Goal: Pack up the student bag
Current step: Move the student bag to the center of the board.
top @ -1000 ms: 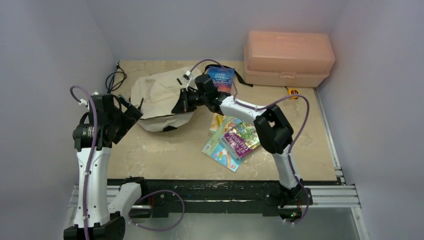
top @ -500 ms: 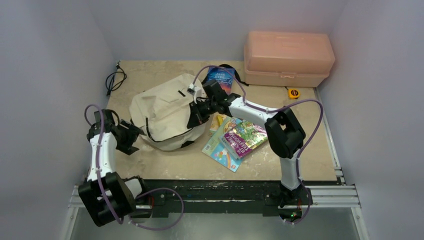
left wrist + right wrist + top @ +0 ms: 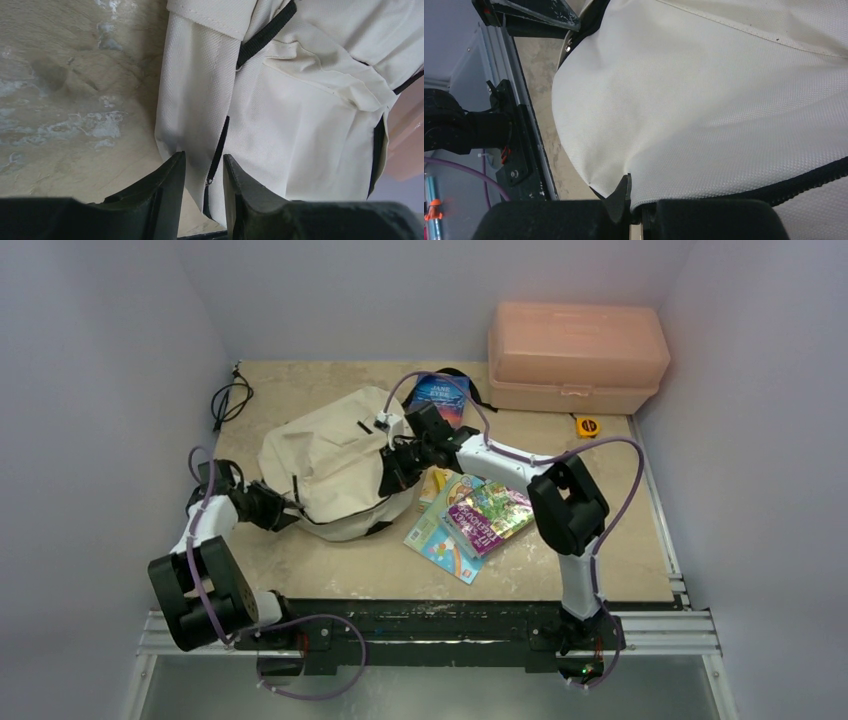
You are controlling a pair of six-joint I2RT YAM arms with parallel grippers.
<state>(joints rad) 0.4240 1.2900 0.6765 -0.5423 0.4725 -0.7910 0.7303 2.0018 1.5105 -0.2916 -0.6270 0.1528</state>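
Note:
The student bag (image 3: 330, 465), cream fabric with black zips, lies slumped at the table's left middle. My left gripper (image 3: 283, 512) is low at its near-left corner. In the left wrist view its jaws (image 3: 202, 157) stand a little apart around the bag's (image 3: 310, 125) edge, with a black zip pull (image 3: 208, 181) between them; no pinch shows. My right gripper (image 3: 392, 472) is at the bag's right side. In the right wrist view it (image 3: 631, 187) is shut on a fold of the bag's (image 3: 724, 100) fabric.
A pile of colourful books (image 3: 470, 520) lies right of the bag, and a blue book (image 3: 443, 397) lies behind it. A salmon-pink plastic box (image 3: 575, 355) stands at the back right with a yellow tape measure (image 3: 588, 425) beside it. A black cable (image 3: 228, 400) lies at the back left.
My left arm has dropped from above the table to the bag's near-left corner and its jaws have narrowed. The right gripper has pulled the bag forward, spreading it.

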